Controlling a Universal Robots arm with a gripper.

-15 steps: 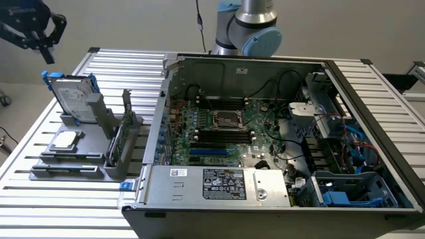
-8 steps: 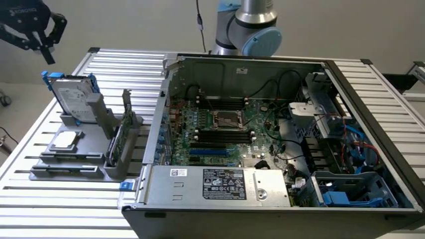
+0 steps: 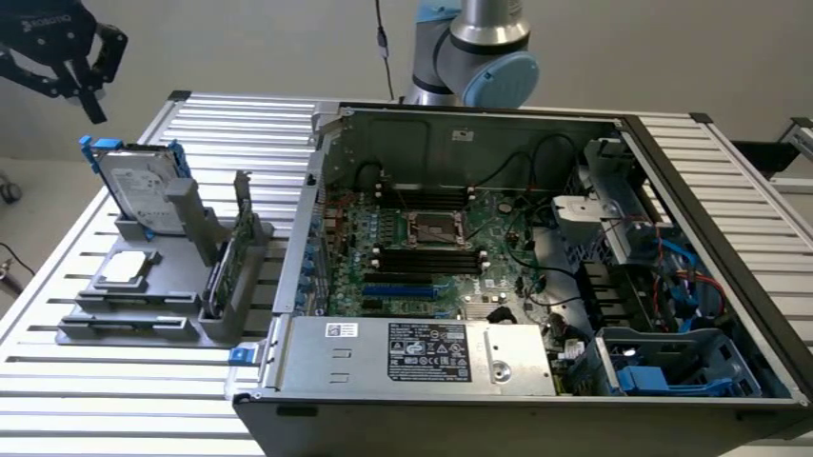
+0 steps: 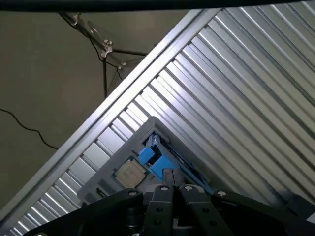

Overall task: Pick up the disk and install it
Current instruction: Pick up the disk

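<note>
Your gripper (image 3: pixel 87 103) hangs above the upright disk (image 3: pixel 133 186), fingers (image 4: pixel 165 189) shut and empty — spread them, then square up over its top edge.

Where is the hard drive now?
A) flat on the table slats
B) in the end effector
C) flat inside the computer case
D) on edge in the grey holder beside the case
D: the hard drive stands on edge in the grey holder, with the end effector above it, apart.
</note>
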